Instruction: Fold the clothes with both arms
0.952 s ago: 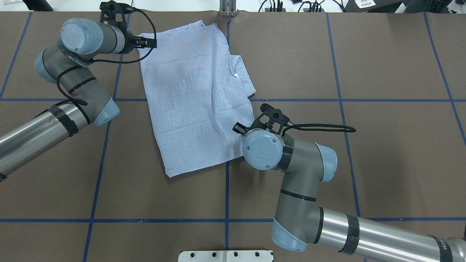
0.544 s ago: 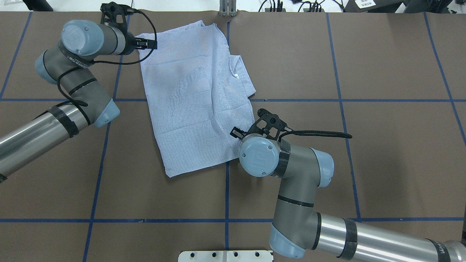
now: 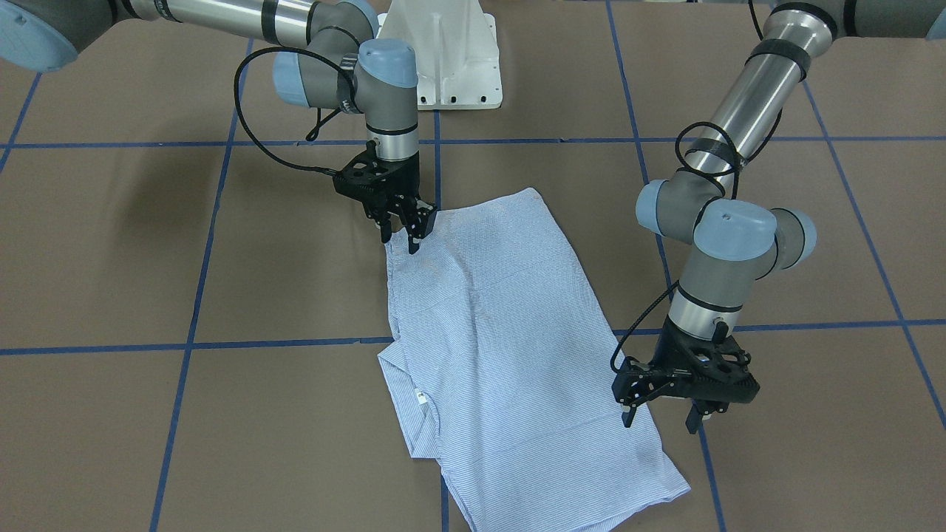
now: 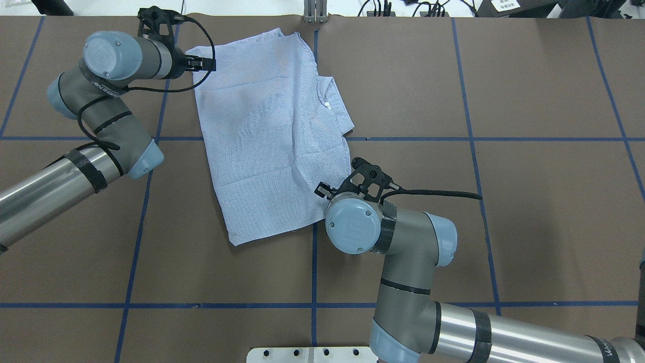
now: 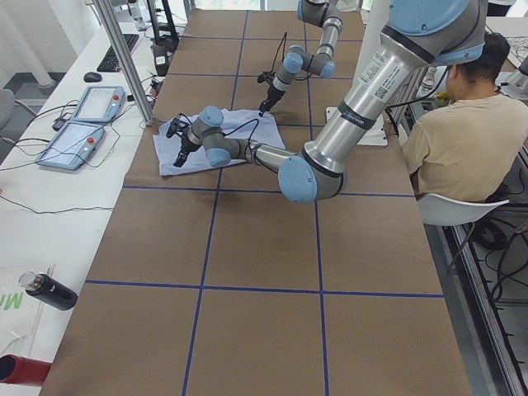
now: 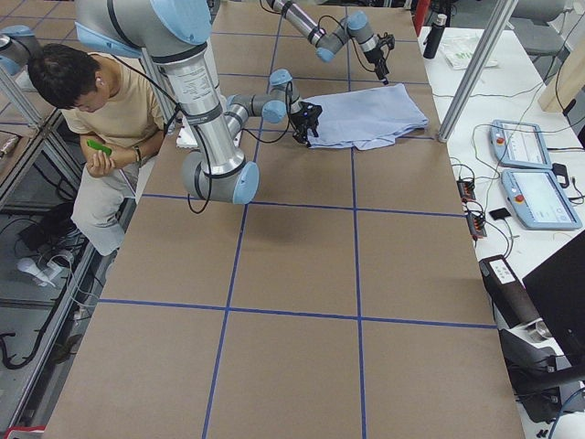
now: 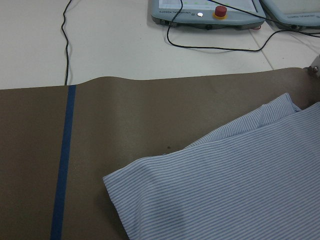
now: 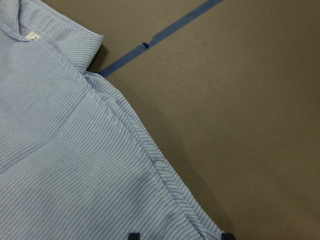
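The light blue pinstriped shirt (image 4: 267, 136) lies folded flat on the brown table, collar toward the right; it also shows in the front view (image 3: 502, 347). My left gripper (image 3: 660, 420) is open and empty, its fingers astride the shirt's far-left edge, just above it. In the overhead view the left gripper (image 4: 204, 64) sits at the shirt's far-left corner. My right gripper (image 3: 400, 235) is partly open at the shirt's near-right edge. In the right wrist view its fingertips (image 8: 132, 235) stand on either side of the hem. The left wrist view shows the shirt corner (image 7: 240, 185).
The white pedestal base (image 3: 443, 59) stands at the robot's side of the table. Teach pendants (image 7: 210, 12) and cables lie on the white bench beyond the far edge. A metal post (image 4: 315, 12) stands at the far edge. A seated operator (image 6: 101, 110) is behind the robot.
My right arm has moved nearer the robot and slightly left along the shirt's right edge. My left gripper has shifted only slightly at the far-left corner. The shirt has not moved.
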### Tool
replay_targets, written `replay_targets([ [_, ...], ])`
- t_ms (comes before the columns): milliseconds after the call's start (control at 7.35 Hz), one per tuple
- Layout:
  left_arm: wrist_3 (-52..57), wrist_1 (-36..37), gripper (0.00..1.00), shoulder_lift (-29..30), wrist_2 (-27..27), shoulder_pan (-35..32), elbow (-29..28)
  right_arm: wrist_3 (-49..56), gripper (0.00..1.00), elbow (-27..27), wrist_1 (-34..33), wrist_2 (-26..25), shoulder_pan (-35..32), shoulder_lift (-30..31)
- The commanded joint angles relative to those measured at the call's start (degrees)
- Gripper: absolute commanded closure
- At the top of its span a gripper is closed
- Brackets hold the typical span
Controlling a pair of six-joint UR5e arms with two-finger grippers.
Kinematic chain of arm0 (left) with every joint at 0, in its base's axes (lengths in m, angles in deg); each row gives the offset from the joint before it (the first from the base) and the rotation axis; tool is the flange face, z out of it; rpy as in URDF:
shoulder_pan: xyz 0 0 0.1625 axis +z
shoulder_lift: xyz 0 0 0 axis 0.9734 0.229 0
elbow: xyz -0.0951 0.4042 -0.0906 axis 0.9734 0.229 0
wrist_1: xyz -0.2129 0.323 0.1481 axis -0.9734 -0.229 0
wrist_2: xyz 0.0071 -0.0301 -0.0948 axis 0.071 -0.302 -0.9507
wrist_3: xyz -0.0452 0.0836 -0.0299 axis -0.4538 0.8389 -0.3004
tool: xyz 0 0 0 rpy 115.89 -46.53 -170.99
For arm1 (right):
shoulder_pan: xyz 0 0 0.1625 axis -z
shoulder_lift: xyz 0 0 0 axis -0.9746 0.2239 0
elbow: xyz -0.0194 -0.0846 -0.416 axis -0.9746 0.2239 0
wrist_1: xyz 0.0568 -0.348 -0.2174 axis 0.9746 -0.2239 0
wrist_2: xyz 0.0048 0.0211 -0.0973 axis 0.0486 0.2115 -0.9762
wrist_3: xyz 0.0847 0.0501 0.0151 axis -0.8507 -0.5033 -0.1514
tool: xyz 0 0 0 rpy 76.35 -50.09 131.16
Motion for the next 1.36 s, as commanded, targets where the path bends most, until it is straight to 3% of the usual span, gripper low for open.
replay_targets([
  [0, -0.08, -0.04, 0.00, -0.02, 0.00, 0.02, 0.00, 0.41, 0.45, -0.08, -0.93, 0.03, 0.04, -0.16],
  [408, -0.79, -0.21, 0.00, -0.02, 0.00, 0.81, 0.00, 3.56, 0.36, -3.41, -6.19, 0.56, 0.04, 0.19],
  [1224, -0.70, -0.21, 0.00, -0.10, 0.00, 0.81, 0.00, 3.49, 0.39, -1.67, -5.59, 0.03, 0.74, 0.10],
])
